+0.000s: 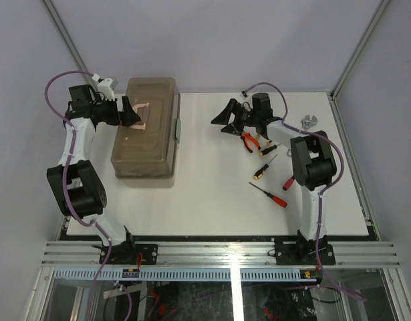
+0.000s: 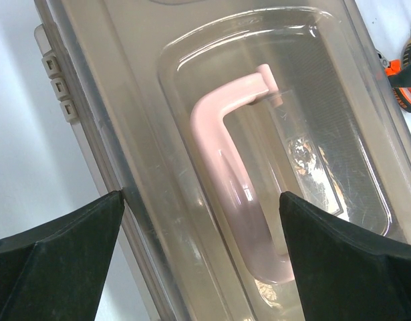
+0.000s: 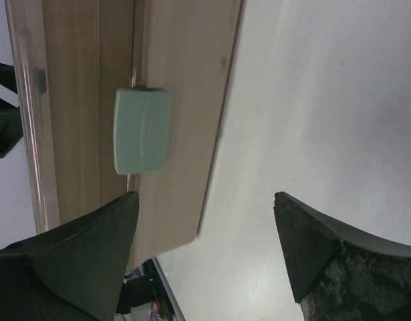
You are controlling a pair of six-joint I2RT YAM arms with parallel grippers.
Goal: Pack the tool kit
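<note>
Toolbox [image 1: 145, 127] sits shut on the 9 o'clock half of the bench [image 1: 205, 207], its long side running 12 to 6 and its pale green latch [image 3: 142, 130] on the 3 o'clock wall, facing the tools. Those lie loose toward 3 o'clock: pliers [image 1: 249, 140], a wrench [image 1: 307, 121] out at their 2 o'clock, and screwdrivers [image 1: 268, 196] strewn toward 5. None is in the box, so packing looks barely begun, and the lid must come up first.

That would explain how the arms stand. The left jaws are released, spread wide above the lid with the pink handle [image 2: 235, 180] between them. They hold nothing, and seem placed to steady the box or lift the lid. The right jaws, also released and empty, point toward 9 o'clock at the latch with bare bench between, probably lined up to flip it. The latch lies flat against the wall, but I cannot tell whether it is fastened.
</note>
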